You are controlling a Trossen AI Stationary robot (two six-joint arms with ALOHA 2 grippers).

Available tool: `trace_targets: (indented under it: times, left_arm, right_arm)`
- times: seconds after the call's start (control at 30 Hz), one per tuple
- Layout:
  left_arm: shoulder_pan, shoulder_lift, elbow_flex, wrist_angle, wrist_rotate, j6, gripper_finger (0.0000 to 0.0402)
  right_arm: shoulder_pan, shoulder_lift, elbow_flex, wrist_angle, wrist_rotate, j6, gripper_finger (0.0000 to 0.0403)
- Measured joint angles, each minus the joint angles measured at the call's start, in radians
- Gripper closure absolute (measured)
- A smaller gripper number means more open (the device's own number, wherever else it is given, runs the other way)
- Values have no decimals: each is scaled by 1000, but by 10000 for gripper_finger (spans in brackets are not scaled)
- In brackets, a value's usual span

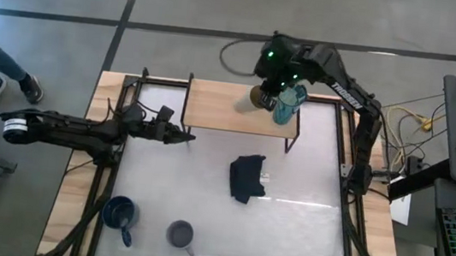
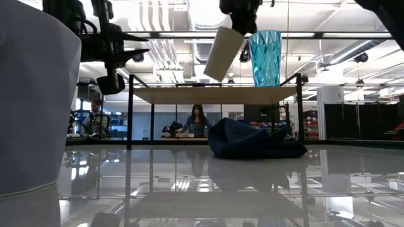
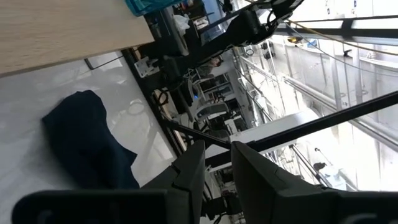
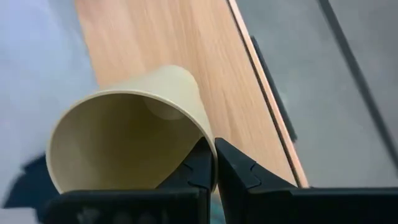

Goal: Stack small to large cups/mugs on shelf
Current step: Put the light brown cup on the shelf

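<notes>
The white tabletop (image 1: 303, 223) with wooden edges carried the shelf (image 1: 213, 107), a light-wood board on thin black legs set at its far side. On the shelf's right end stood the teal mug (image 1: 289, 109), upright. Directly on the tabletop lay a crumpled dark navy cloth (image 1: 246, 178) near the middle, and at the near edge stood the dark blue mug (image 1: 119, 214) and the grey-lavender mug (image 1: 180, 234), side by side but apart.

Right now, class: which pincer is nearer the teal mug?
Right. The right pincer, holding the beige cup, hovers beside the teal mug; the left pincer waits beyond the shelf's opposite end.
</notes>
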Motion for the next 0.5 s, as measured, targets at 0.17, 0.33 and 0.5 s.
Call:
trace_targets:
  times: [0.17,0.33,0.5]
  left_arm:
    - [-13,0,0,0,1,0,336]
    - [-31,1,0,0,2,0,336]
    - [-39,3,0,-1,1,1,336]
  right_arm:
    - [27,18,0,-8,91,-25,394]
    - [17,14,0,-13,76,11,394]
    - [-2,-2,0,-29,51,47,394]
